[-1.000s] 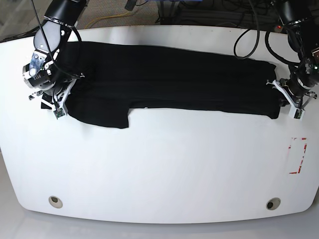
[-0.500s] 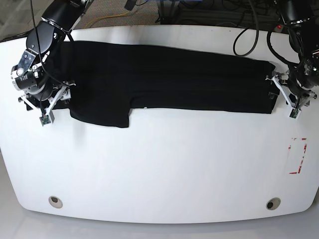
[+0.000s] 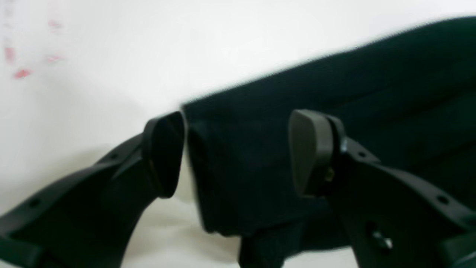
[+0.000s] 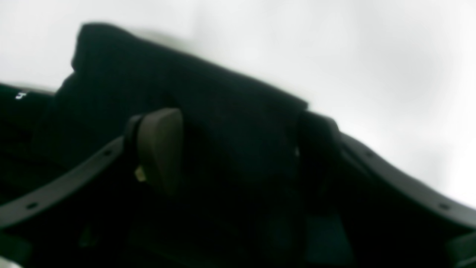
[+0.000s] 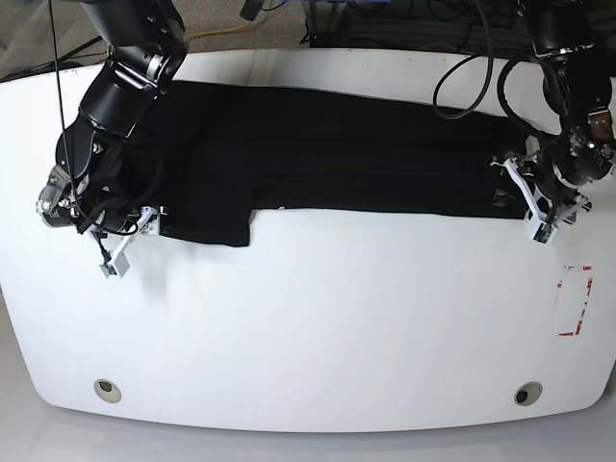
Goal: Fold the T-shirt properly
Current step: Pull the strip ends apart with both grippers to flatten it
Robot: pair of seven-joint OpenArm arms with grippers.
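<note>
The black T-shirt (image 5: 337, 159) lies folded in a long band across the far half of the white table (image 5: 318, 327). One sleeve flap hangs toward the front at the view's left. My left gripper (image 5: 532, 204) is at the shirt's right end. In the left wrist view it (image 3: 238, 154) is open, with its jaws astride the corner of the fabric (image 3: 372, 93). My right gripper (image 5: 130, 236) is at the shirt's left end. In the right wrist view it (image 4: 238, 149) is open, with a fold of the fabric (image 4: 186, 85) between its jaws.
A red-marked rectangle (image 5: 576, 300) sits near the table's right edge. Two round holes (image 5: 108, 390) (image 5: 526, 393) are near the front edge. Cables lie behind the table's far edge.
My right arm has swung forward and in toward the shirt's left end. My left gripper has moved left onto the shirt's right end. The shirt's right end has shifted slightly left.
</note>
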